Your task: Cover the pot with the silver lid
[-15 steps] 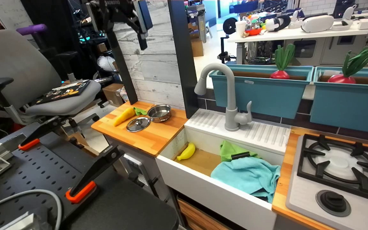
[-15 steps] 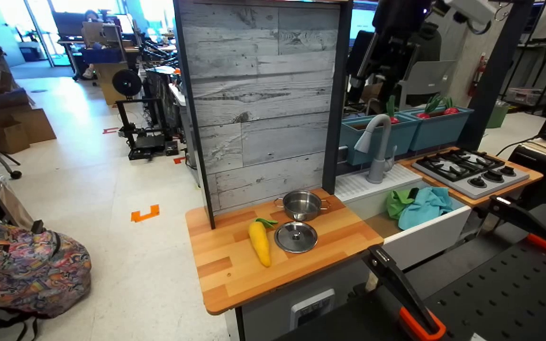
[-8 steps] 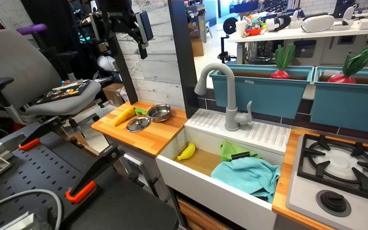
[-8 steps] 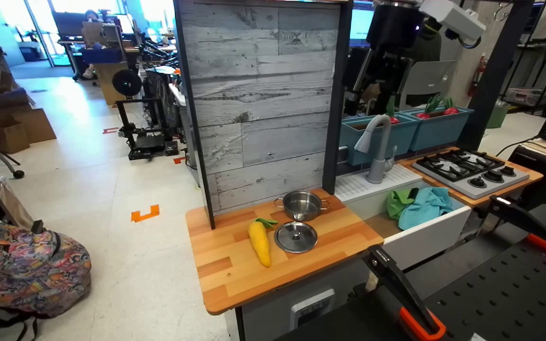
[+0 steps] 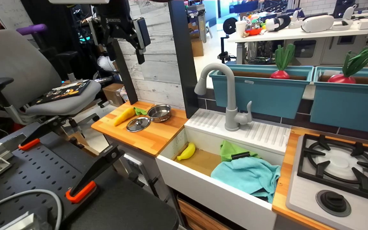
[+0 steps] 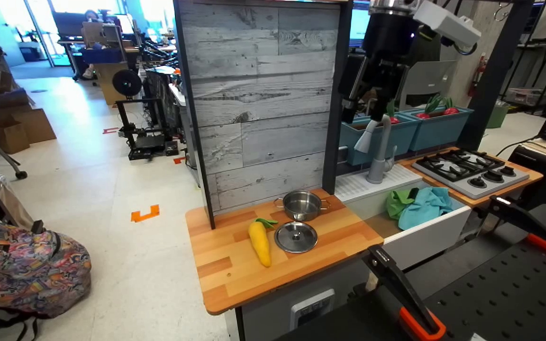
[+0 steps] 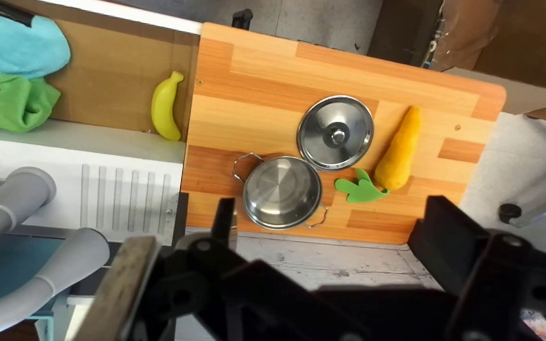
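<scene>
The small silver pot point(image 5: 159, 113) stands uncovered on the wooden counter, and it shows in both exterior views point(image 6: 302, 206). In the wrist view the pot point(image 7: 282, 192) is empty, with a wire handle on each side. The silver lid point(image 7: 335, 132) lies flat on the counter close beside the pot, knob up. The lid also shows in both exterior views point(image 5: 138, 124) point(image 6: 296, 237). My gripper point(image 5: 126, 58) is open and empty, high above the counter. It shows in both exterior views point(image 6: 362, 114), and its spread fingers point(image 7: 332, 201) show in the wrist view.
A yellow squash-like toy point(image 7: 398, 151) with a green leaf lies beside the lid. The white-grey panel point(image 6: 263, 109) stands behind the counter. The faucet point(image 5: 230, 95) rises by the sink, which holds a banana point(image 5: 187, 151) and cloths point(image 5: 248, 174).
My gripper has come down, and in an exterior view it has also shifted slightly toward the panel. It stays open. The pot and the lid have not moved.
</scene>
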Robot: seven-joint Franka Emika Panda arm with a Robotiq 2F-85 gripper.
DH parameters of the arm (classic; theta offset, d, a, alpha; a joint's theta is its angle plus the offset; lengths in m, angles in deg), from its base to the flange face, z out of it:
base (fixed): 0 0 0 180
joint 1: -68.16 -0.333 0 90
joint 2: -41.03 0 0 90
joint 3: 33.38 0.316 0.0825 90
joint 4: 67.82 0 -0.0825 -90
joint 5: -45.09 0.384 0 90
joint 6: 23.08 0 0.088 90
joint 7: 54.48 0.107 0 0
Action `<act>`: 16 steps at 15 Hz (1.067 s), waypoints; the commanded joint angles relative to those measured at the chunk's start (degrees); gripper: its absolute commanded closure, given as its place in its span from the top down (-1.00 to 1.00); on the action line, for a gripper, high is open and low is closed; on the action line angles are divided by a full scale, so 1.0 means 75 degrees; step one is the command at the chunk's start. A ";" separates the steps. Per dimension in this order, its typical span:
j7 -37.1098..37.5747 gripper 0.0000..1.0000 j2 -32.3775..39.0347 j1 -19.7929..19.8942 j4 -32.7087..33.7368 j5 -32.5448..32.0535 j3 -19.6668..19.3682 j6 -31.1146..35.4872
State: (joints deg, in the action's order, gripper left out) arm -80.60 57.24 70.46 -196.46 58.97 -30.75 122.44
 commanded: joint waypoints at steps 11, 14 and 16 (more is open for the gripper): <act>0.3603 1.00 0.1829 -0.1524 0.0486 -0.2773 -0.0111 0.0843; 0.3866 1.00 0.2308 -0.1770 0.0606 -0.2948 -0.0169 0.1503; 0.3848 1.00 0.2655 -0.1807 0.0730 -0.2915 -0.0196 0.1980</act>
State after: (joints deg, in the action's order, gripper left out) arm -53.17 73.15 58.20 -193.32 38.77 -30.74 132.54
